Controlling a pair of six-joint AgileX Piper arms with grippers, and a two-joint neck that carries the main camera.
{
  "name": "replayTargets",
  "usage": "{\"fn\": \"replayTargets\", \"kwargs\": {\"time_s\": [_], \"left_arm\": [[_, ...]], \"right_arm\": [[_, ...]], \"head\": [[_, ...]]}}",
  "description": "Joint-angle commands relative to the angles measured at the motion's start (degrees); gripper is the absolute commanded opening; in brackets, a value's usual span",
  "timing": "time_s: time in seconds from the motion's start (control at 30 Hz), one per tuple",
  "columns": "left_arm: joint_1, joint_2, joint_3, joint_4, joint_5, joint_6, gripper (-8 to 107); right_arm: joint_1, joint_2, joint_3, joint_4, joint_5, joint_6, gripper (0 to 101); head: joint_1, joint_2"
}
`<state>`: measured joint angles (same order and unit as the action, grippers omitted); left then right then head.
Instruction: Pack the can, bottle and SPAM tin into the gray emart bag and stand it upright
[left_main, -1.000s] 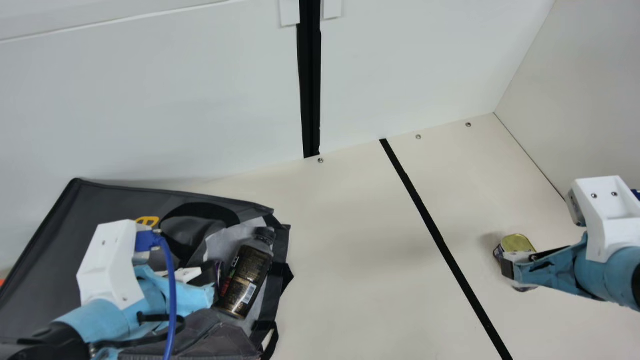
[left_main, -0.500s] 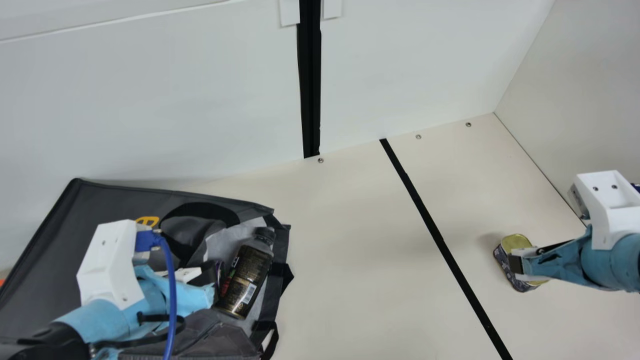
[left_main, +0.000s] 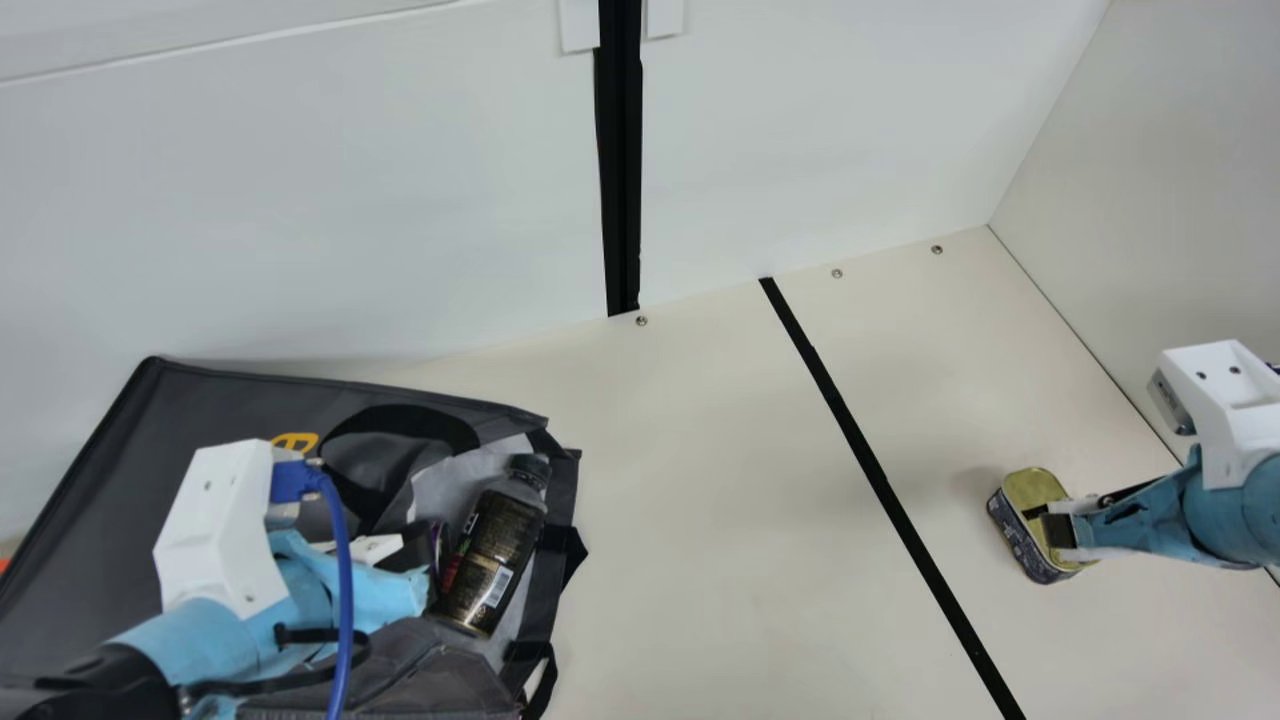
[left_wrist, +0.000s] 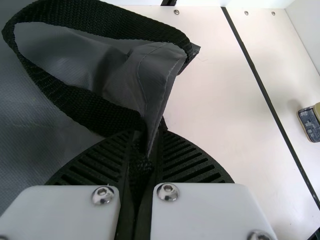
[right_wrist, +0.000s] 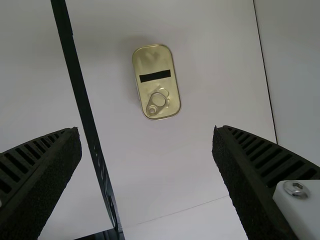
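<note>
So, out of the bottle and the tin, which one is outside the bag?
The SPAM tin, gold lid up on the table beneath the open right gripper; the bottle lies in the gray bag's mouth.

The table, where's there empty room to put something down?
The biggest bare patch is between the gray emart bag and black strip. Another lies beyond the SPAM tin, between strip and side wall. It's crowded at the bag's mouth, with the bottle and left gripper, and around the tin, near the right gripper.
</note>
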<state>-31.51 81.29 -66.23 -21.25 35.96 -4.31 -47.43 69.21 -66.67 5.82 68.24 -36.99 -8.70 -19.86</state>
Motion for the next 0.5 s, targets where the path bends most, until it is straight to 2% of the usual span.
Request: {"fn": "replayTargets", "kwargs": {"time_s": [0.0, 0.47], "left_arm": [[0.0, 0.0, 0.0, 0.0, 0.0, 0.0, -8], [0.0, 0.0, 0.0, 0.0, 0.0, 0.0, -8]], "right_arm": [[-0.3, 0.7, 0.2, 0.0, -0.6, -1.4, 95], [-2.1, 5.9, 0.9, 1.6, -3.6, -9.2, 95]], "head": [[-1.3, -0.1], [-1.3, -0.1]]}}
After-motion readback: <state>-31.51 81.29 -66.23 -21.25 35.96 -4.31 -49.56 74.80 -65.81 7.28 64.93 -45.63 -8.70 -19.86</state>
